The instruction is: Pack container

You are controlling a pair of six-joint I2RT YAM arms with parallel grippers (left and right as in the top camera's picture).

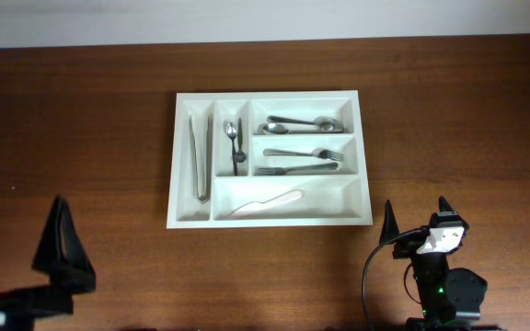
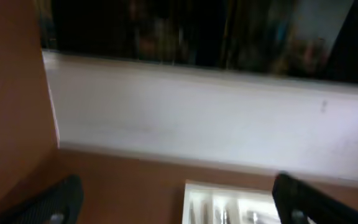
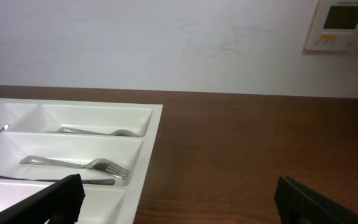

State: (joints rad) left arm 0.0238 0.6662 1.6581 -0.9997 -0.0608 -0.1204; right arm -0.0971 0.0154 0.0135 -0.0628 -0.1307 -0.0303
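Observation:
The container (image 1: 267, 95), a white cutlery tray, lies in the middle of the brown table. Metal tongs (image 1: 199, 156) fill its left narrow slot, and two small spoons the slot beside it. Spoons (image 1: 302, 123) and forks (image 1: 304, 160) lie in the wide slots, a white knife (image 1: 267, 203) in the front one. My left gripper (image 1: 17, 262) is open near the front left corner, well away from the tray. My right gripper (image 1: 416, 216) is open just off the tray's front right corner. Both wrist views show empty jaws, left gripper (image 2: 179, 208) and right gripper (image 3: 188, 205).
Bare wooden table (image 1: 81, 119) surrounds the tray on all sides. A white wall (image 1: 247, 18) runs along the far edge. In the right wrist view a wall control panel (image 3: 340, 25) hangs above the table, and the container's corner (image 3: 148, 162) lies by the left finger.

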